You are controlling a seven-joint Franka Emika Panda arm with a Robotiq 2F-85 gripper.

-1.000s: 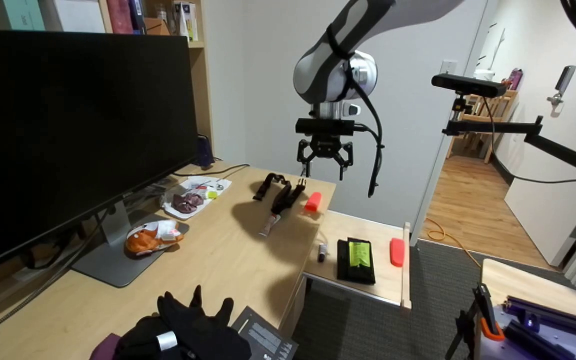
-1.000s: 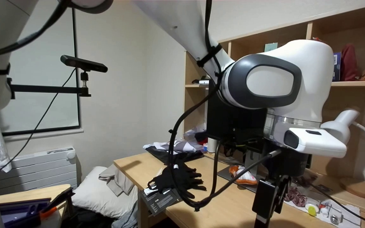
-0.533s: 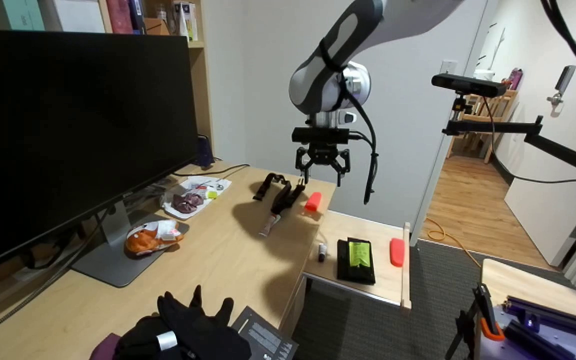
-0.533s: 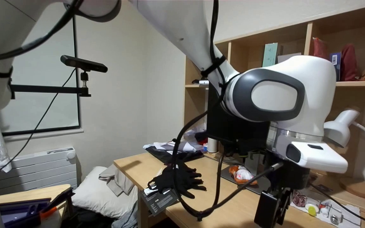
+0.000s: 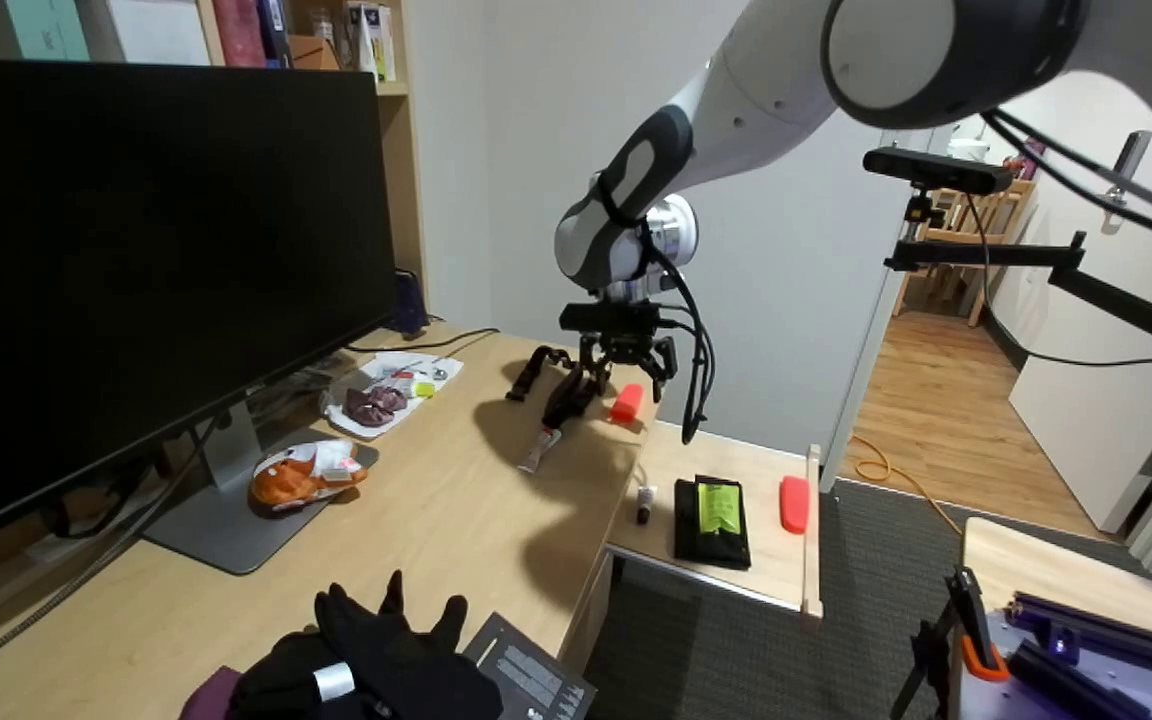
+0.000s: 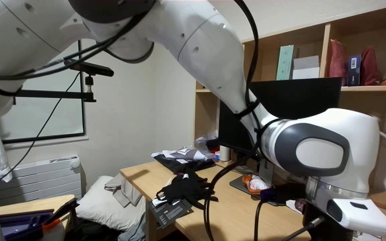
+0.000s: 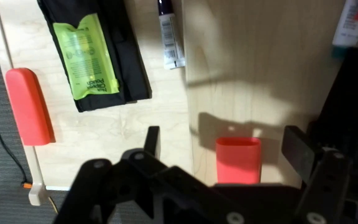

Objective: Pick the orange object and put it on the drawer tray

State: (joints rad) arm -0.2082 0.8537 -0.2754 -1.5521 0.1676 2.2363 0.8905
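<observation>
gripper [image 7: 224, 141] is being held with jaws spread | orange-red case [image 7: 238, 163] is being framed below, between them | place: tabletop [image 5: 426, 510] edge, near the corner

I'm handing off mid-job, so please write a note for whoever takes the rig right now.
Tool: open, gripping nothing; in the wrist view the orange object shows between its jaws, touching neither.
Orange object: on the desk, near the edge beside the drawer tray.
Drawer tray: pulled out, bearing a black pouch with a green packet on it, a tube and another orange-red piece.
Done: tool is lined up at the object; no grasp yet.
Left: close on it, lift it, set it on the drawer tray.
</observation>
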